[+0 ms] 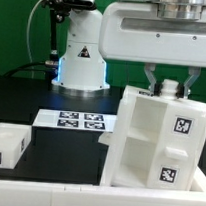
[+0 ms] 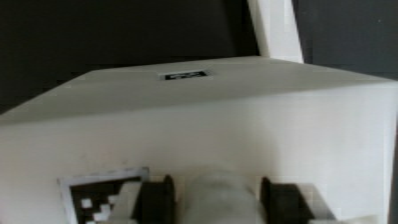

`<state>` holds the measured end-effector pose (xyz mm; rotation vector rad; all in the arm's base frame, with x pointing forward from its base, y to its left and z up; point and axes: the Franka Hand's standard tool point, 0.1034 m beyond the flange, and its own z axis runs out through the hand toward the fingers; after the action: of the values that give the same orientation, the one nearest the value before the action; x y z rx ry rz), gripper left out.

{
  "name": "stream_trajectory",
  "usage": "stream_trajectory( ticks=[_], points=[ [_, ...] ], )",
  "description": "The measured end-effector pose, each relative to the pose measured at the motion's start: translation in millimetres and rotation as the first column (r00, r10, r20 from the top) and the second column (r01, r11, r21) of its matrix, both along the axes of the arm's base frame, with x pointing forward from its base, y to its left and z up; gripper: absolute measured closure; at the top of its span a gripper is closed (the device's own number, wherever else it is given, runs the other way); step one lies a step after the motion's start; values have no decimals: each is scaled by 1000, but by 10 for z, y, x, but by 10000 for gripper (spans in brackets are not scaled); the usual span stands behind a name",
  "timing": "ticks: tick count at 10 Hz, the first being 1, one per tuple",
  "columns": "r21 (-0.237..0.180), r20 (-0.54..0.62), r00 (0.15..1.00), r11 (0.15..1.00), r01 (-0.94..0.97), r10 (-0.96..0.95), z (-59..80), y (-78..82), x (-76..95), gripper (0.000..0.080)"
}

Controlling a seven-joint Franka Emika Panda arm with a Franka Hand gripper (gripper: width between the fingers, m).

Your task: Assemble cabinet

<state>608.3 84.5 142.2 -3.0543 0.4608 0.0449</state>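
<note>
gripper closed on the top knob of the cabinet (wrist view: a small white nub sits between the fingers). Cabinet is tilted, on the desk at the exterior view's right, just beside the marker board. Small tagged block well apart, far left.

We see bright, even light bleaching the large white plastic cabinet box against the black tabletop. Our wrist view is greyer and blurred close up.
</note>
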Motion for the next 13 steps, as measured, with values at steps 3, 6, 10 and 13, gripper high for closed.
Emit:
stream_trajectory(
  ticks=[3,6,10,13],
  points=[
    [-7,-9,999,999,-39,39,63,8,-50,577],
    [0,0,991,991,-133,133,98,-44,-63,577],
    [-4,14,990,991,-137,137,-38,-155,112,577],
    [-3,39,990,991,-135,135,-24,-97,308,577]
  ],
)
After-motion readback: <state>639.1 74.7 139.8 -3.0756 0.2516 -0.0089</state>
